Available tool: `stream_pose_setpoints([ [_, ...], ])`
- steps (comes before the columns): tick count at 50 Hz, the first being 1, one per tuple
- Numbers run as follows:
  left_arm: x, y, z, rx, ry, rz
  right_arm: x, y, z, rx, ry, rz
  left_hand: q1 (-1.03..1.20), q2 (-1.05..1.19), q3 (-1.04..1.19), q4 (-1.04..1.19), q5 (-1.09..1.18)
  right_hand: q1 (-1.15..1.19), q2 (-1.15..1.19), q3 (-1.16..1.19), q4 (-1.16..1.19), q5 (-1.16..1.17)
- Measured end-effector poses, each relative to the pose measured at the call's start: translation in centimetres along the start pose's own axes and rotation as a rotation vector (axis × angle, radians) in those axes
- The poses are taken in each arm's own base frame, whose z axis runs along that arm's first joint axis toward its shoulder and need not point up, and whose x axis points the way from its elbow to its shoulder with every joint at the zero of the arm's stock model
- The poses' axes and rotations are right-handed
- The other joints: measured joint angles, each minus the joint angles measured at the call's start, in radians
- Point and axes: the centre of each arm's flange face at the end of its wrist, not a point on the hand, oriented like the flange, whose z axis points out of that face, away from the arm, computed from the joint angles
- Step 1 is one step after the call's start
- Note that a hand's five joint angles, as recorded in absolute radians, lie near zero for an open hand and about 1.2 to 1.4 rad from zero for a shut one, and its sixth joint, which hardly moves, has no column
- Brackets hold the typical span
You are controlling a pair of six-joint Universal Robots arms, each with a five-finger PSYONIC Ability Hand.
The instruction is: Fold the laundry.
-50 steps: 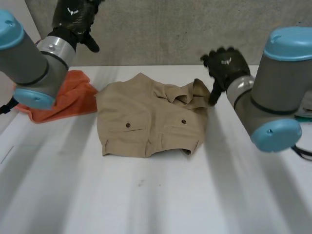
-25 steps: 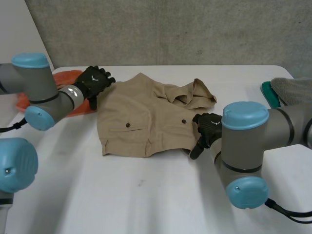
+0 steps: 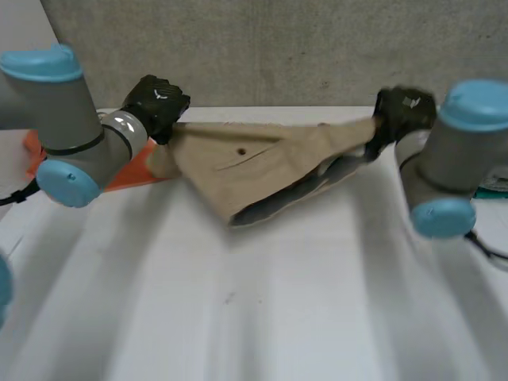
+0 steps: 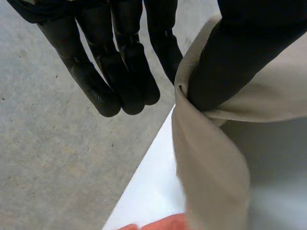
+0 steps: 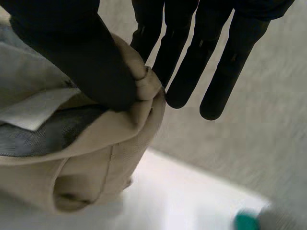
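A beige garment [image 3: 270,163] with a button pocket hangs stretched in the air between my two hands, sagging in the middle just above the white table [image 3: 238,317]. My left hand [image 3: 155,103] pinches one end of it: in the left wrist view the thumb [image 4: 230,57] presses the beige cloth [image 4: 216,158] against a straight finger. My right hand [image 3: 405,111] holds the other end; its thumb [image 5: 81,52] clamps a bunched fold of the garment [image 5: 96,143] against the fingers [image 5: 192,57].
An orange cloth [image 3: 131,171] lies on the table behind my left arm, and its edge [image 4: 158,224] lies below the garment in the left wrist view. A teal object [image 5: 247,221] lies on the table's right side. A grey concrete wall stands behind.
Both hands closed on the garment's ends and raised it off the table, pulling it taut; before, it lay flat with the hands at its sides.
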Motion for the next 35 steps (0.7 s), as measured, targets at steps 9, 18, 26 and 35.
stream_pose_setpoints([
  [9, 6.3, -3.8, -6.4, -0.031, 0.103, -0.185, 2.1, -1.9, 7.0, 0.237, -0.073, -0.054, 0.0, 0.001, 0.002, 0.0, 0.0, 0.012, 0.0, 0.0, 0.0, 0.015],
  [18, 15.0, -2.8, -8.3, -0.126, 0.141, -0.216, 0.6, 4.1, 8.7, 0.257, -0.189, -0.055, -0.684, -0.678, -0.66, -0.677, -0.639, -0.581, -0.612, -0.598, -0.573, -0.568],
  [26, 11.4, -4.4, -9.0, -0.141, -0.001, -0.228, 3.5, 2.9, 6.7, 0.081, -0.034, -0.081, -0.911, -0.934, -0.928, -0.944, -0.914, -0.851, -0.926, -0.979, -0.988, -0.941],
  [35, 5.8, -5.1, -11.3, -0.106, -0.006, -0.276, 4.8, -3.6, -1.1, -0.191, -0.005, -0.214, -0.949, -0.983, -0.968, -0.987, -0.927, -0.851, -0.926, -0.979, -0.988, -0.94],
])
